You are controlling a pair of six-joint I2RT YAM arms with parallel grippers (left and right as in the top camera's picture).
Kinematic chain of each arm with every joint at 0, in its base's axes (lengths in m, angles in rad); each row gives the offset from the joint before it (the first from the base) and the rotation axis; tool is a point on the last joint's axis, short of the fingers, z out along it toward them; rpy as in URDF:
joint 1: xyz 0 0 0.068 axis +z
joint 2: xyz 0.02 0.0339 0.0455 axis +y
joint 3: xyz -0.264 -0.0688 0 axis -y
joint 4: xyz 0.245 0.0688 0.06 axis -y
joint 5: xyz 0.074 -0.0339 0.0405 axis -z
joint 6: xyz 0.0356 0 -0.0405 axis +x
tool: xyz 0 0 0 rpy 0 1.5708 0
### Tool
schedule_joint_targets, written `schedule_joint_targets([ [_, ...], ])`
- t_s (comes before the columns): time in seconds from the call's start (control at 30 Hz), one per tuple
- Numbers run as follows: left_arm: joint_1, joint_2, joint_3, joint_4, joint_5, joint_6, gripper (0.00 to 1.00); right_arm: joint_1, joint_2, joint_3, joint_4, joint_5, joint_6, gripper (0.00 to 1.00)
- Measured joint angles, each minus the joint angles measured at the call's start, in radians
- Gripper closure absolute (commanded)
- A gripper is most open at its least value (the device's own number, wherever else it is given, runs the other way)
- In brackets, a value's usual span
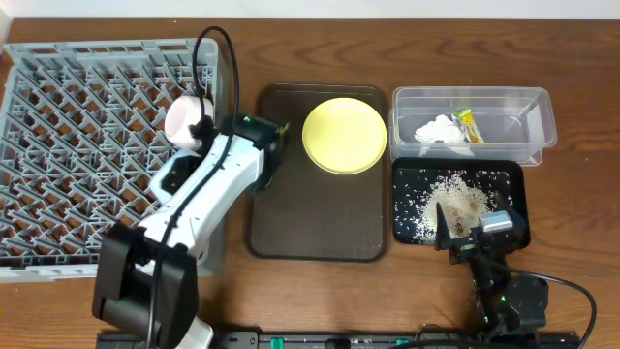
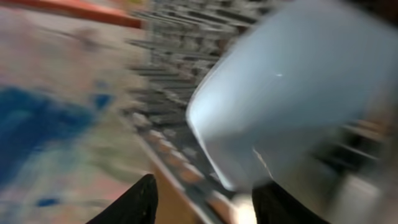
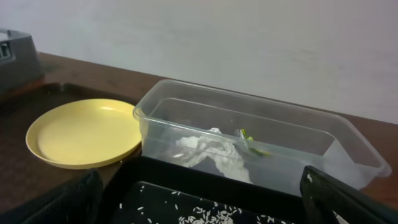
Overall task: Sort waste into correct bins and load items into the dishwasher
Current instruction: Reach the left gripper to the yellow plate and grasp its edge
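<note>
Clear tub holds tissue and wrapper; black tray holds rice scraps.

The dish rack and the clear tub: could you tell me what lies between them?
Overhead: the brown serving tray bearing the yellow plate, plus the left arm.

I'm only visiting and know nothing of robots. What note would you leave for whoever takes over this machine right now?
Left end effector: open at a pale bowl, above the right edge of the grey rack.
Right end effector: open, above the black tray.
Done: tissue and wrapper in the clear tub; rice scraps in the black tray.
Left: rack the yellow plate on the brown tray. No chopsticks visible.
</note>
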Motion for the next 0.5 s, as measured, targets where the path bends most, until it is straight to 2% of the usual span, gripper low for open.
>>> schedule_joint_targets([
  [0.17,-0.063,-0.057,0.101,0.1,0.277,0.022,0.49,0.0,0.0,0.0,0.0,0.0,0.0,0.01],
  [0.33,-0.121,-0.108,0.12,0.359,0.514,0.074,0.42,0.0,0.0,0.0,0.0,0.0,0.0,0.01],
  [0.5,-0.143,-0.097,0.111,0.644,0.618,0.198,0.39,0.0,0.0,0.0,0.0,0.0,0.0,0.01],
])
